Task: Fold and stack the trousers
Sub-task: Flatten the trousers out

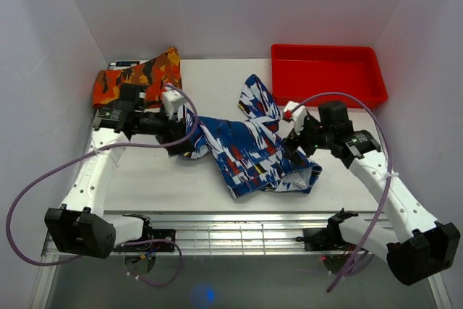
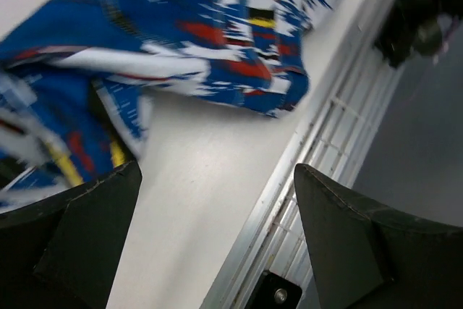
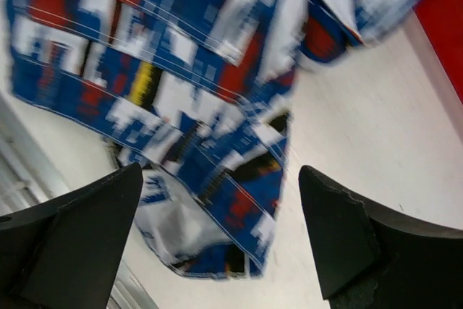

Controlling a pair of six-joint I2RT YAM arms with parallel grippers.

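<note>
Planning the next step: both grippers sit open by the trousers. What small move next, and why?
Probably lower the right gripper onto the fabric edge below it and close. The trousers lie crumpled and unfolded, and neither it nor the left gripper holds cloth. The right wrist view shows that edge right under the open gripper, so it seems the nearest grab for spreading them flat.
</note>
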